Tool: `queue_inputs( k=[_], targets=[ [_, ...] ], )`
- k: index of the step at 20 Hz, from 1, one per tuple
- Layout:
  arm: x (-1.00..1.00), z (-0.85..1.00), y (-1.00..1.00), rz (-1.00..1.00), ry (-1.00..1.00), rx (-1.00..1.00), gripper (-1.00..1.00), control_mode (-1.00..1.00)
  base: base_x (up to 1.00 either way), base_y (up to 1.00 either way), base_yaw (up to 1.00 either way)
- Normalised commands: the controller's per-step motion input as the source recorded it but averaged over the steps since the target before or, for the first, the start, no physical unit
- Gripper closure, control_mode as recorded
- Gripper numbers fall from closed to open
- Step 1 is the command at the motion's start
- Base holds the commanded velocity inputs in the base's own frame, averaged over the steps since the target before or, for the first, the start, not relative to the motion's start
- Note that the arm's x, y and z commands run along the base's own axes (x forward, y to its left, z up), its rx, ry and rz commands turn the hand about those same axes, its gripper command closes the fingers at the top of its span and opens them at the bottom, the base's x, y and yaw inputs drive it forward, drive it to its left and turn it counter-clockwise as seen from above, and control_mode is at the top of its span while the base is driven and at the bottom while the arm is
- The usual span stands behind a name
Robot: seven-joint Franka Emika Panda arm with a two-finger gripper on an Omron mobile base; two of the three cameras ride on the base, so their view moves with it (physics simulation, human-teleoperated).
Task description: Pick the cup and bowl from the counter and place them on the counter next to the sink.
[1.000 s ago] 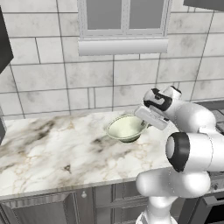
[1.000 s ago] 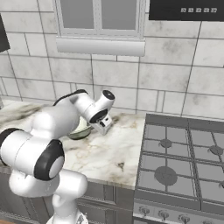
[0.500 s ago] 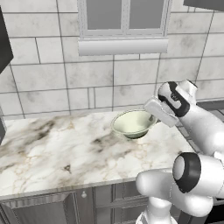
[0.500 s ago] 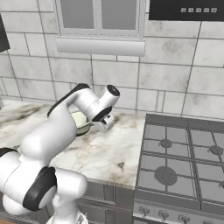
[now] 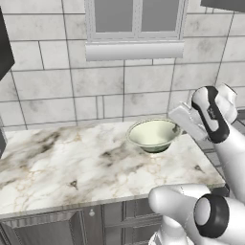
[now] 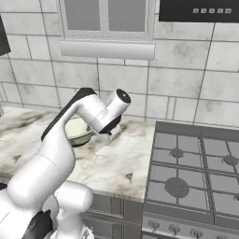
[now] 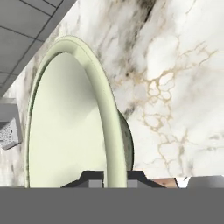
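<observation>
One pale green bowl [image 5: 153, 135] hangs just above the marble bench [image 5: 72, 162], its rim pinched tight in the claw [image 7: 114, 177]

You get flat, even rendered light with no clear source and no glare. The bowl [image 5: 154, 134] throws a faint soft shadow on the counter [image 5: 62, 162]. Edges look slightly soft and pixelated; the hand view shows blurry marble texture close up.

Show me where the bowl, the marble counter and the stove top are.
bowl [image 5: 152, 135], left base view, inside of the bowl.
counter [image 5: 62, 162], left base view, bare marble left of the bowl.
stove top [image 6: 186, 168], right base view, grey grate.
</observation>
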Motion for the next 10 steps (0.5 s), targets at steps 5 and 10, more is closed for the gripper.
queue_inputs(
  k=[5, 10],
  targets=[
    [-0.53, -0.08, 0.05, 0.03, 0.00, 0.14, 1.00, -1.00, 0.00, 0.00, 0.00],
    [-0.55, 0.00, 0.12, 0.04, 0.00, 0.21, 1.00, -1.00, 0.00, 0.00, 0.00]
  ],
)
